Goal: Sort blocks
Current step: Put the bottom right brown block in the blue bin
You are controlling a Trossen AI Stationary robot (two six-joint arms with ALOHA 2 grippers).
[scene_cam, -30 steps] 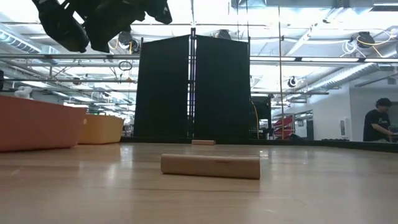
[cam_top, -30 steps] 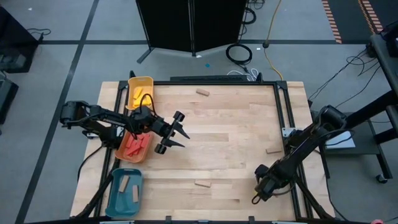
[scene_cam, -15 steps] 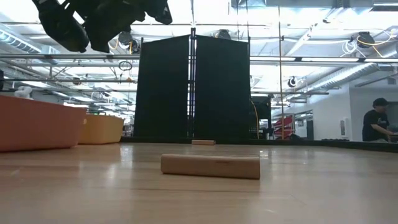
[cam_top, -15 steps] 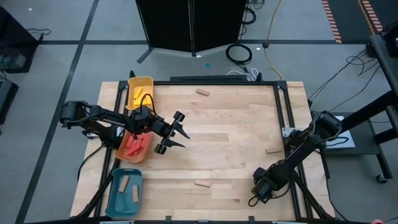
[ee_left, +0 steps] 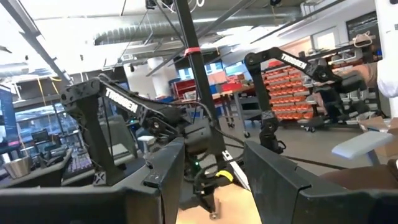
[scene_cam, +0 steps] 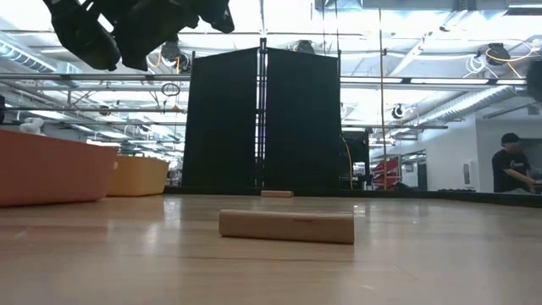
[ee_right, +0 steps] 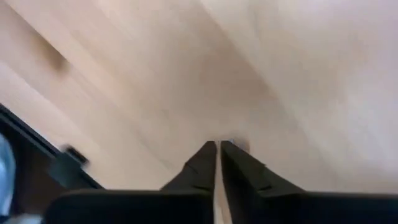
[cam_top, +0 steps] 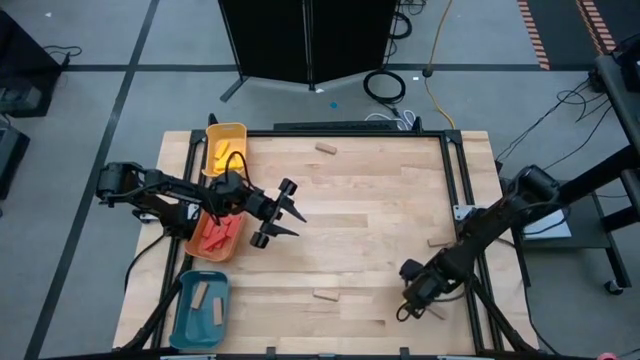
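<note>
Four tan blocks lie flat on the wooden table: one [cam_top: 325, 147] near the far edge, one [cam_top: 437, 241] at the right, one at the front right partly under my right gripper, one [cam_top: 323, 295] near the front, which fills the low view's foreground [scene_cam: 286, 226]. Red blocks lie in the orange tray [cam_top: 196, 238], yellow ones in the yellow tray [cam_top: 238, 133], tan ones in the teal tray [cam_top: 185, 322]. My left gripper [cam_top: 288, 210] hovers open beside the orange tray, nothing between its fingers [ee_left: 211, 180]. My right gripper [cam_top: 405, 308] points down by a tan block at the front right, shut and empty [ee_right: 217, 149].
A dark metal frame [cam_top: 452, 190] runs along the table's right and far edges. Bare wood lies in the table's middle. A black screen [scene_cam: 262, 119] stands behind the table, and a person [scene_cam: 512, 165] is far off in the room at the right.
My right gripper has shifted a little toward the table's left and far edges, still pointing down. The blocks lie where they were.
</note>
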